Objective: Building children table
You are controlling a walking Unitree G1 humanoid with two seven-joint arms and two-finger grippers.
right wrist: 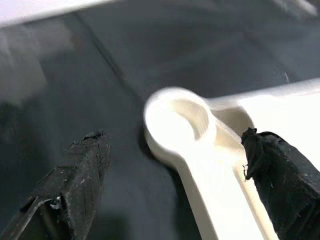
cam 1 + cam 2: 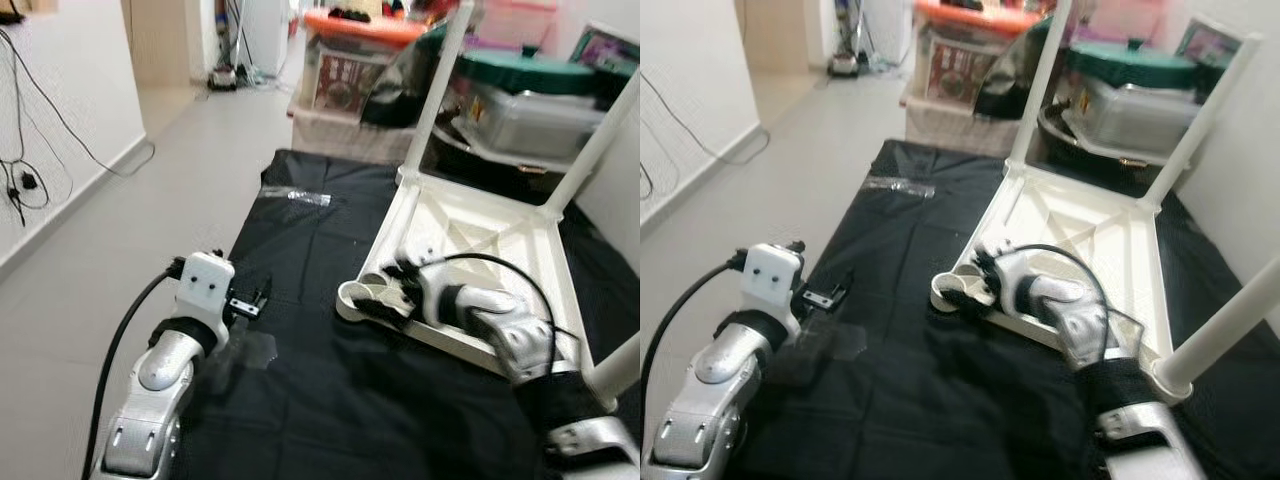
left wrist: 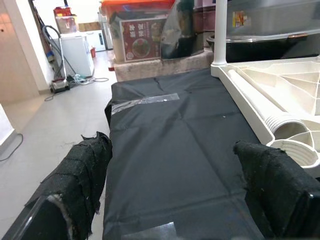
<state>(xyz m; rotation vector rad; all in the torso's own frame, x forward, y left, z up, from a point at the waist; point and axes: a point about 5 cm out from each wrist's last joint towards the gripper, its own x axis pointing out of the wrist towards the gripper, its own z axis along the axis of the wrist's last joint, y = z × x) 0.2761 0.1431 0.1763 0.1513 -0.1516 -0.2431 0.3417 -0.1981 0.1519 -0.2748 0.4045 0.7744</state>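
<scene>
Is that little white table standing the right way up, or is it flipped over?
Flipped over. The white table lies top-down on the black sheet, its legs pointing upward.

right gripper (image 2: 392, 285) fingertips visible in the head views, over the socket corner of the upturned white table (image 2: 470, 235). near right table leg (image 2: 1225, 325) cut off by the frame edge. far left leg's top cut off at the top edge. storage boxes (image 2: 365, 50) behind blurred, labels unreadable. left gripper (image 3: 175, 200) finger bases cut by the bottom edge.
</scene>
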